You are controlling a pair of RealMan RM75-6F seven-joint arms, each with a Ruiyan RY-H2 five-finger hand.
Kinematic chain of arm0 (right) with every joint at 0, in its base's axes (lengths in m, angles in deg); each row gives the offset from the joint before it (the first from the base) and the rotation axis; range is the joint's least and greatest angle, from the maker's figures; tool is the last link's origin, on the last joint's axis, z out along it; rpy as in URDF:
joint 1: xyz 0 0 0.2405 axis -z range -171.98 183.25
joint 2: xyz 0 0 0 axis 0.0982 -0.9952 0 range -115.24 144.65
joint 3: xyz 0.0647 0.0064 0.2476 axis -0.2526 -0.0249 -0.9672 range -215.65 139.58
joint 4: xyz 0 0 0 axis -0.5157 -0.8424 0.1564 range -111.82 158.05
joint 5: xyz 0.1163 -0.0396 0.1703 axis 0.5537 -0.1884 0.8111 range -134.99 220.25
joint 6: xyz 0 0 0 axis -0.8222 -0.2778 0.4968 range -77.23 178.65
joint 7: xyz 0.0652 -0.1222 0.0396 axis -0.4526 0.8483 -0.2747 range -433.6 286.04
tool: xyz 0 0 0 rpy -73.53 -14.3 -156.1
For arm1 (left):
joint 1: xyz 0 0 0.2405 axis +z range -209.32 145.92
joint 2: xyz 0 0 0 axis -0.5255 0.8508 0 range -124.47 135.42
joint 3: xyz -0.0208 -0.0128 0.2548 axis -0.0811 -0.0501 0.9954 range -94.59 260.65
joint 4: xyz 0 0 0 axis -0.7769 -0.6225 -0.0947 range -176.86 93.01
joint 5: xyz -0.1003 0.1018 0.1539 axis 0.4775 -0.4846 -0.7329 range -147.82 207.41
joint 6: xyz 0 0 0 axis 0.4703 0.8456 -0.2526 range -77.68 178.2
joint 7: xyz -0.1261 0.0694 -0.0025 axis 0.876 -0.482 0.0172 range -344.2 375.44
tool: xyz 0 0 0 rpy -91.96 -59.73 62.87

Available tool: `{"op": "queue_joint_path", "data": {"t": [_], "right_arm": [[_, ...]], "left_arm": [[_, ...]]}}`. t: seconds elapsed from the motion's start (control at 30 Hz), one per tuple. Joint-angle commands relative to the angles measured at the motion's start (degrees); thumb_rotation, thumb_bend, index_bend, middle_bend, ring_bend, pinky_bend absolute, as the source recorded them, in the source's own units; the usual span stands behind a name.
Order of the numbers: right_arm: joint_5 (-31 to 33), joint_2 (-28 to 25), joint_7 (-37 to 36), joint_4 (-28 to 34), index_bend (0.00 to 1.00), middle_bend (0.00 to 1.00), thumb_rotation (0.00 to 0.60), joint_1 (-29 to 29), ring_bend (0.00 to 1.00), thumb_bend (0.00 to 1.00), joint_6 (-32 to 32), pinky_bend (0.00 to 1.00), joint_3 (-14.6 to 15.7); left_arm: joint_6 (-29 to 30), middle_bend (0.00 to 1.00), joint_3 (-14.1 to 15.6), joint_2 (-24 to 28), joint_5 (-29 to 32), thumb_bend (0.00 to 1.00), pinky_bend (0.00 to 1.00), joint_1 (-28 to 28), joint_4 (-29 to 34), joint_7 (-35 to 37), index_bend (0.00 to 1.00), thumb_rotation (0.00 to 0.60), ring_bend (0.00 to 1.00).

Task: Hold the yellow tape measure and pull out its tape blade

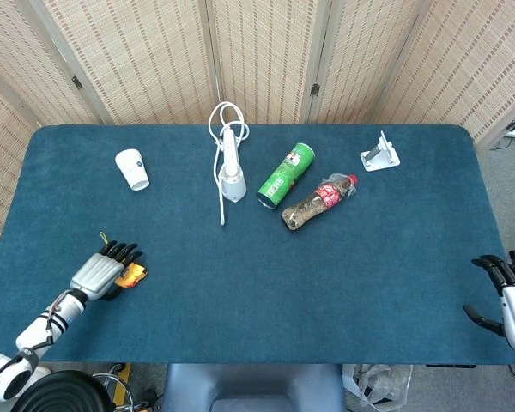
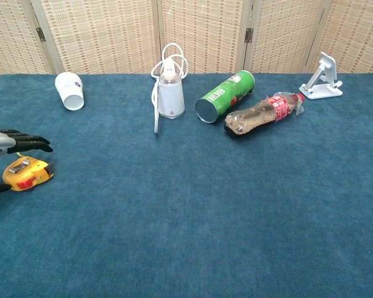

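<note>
— Where do we stand? Our left hand (image 1: 97, 273) is over the yellow tape measure (image 2: 27, 173), at the near left of the table (image 1: 266, 292). In the chest view its fingers (image 2: 26, 141) reach out flat above the case and the thumb curls in low on the near side, so the case sits between them. We cannot tell that either is touching it. We judge the hand spread around the case, holding nothing yet.

— So we are in the grasp step, with the blade not yet drawn?

— That is our reading. No blade shows outside the case. Our right hand (image 1: 508, 294) is well apart from the tape measure, off the table's near right edge, fingers spread and empty.

— What does the next move call for?

— We judge that the left hand must settle and close on the case firmly enough to take a pull. Then the right hand has to cross the whole width of the table to reach the blade tip. We cannot make out which way the tip faces.

— Anything in the way?

— Nothing near the tape measure. Beyond it, toward the far left, lies a white cup (image 1: 133, 167). Further right and far from the tape measure lie a white corded appliance (image 1: 231, 171), a green can (image 1: 285, 176) and a plastic bottle (image 1: 318, 202). The white stand (image 1: 379, 154) is farthest from it.
</note>
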Motion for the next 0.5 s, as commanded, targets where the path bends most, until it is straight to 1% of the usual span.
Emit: {"op": "queue_joint_path", "data": {"t": [0.03, 0.13, 0.2, 0.4, 0.5], "right_arm": [[0.2, 0.0, 0.1, 0.0, 0.25, 0.27, 0.600, 0.0, 0.30, 0.18, 0.1, 0.30, -0.1], [0.3, 0.0, 0.2, 0.1, 0.25, 0.27, 0.600, -0.2, 0.31, 0.18, 0.3, 0.30, -0.2], [0.2, -0.1, 0.3, 0.2, 0.25, 0.27, 0.600, -0.2, 0.31, 0.18, 0.4, 0.30, -0.2], [0.4, -0.1, 0.7, 0.5, 0.25, 0.27, 0.600, -0.4, 0.30, 0.18, 0.7, 0.30, -0.2], [0.5, -0.1, 0.8, 0.5, 0.25, 0.27, 0.600, -0.4, 0.30, 0.18, 0.8, 0.30, -0.2]], "left_arm": [[-0.3, 0.01, 0.1, -0.5, 0.1, 0.41, 0.05, -0.2, -0.7, 0.0, 0.14, 0.600, 0.01], [-0.6, 0.01, 0.2, -0.9, 0.3, 0.41, 0.05, -0.5, -1.4, -0.4, 0.18, 0.600, 0.02], [-0.6, 0.02, 0.0, -1.2, 0.9, 0.41, 0.05, -0.4, -1.9, -0.7, 0.18, 0.600, 0.03], [-0.7, 0.05, -0.1, -1.2, 2.1, 0.41, 0.05, -0.3, -2.3, -1.2, 0.15, 0.600, 0.05], [-1.0, 0.05, -0.2, -1.0, 2.6, 0.41, 0.05, -0.4, -2.3, -1.3, 0.11, 0.600, 0.05]]}}
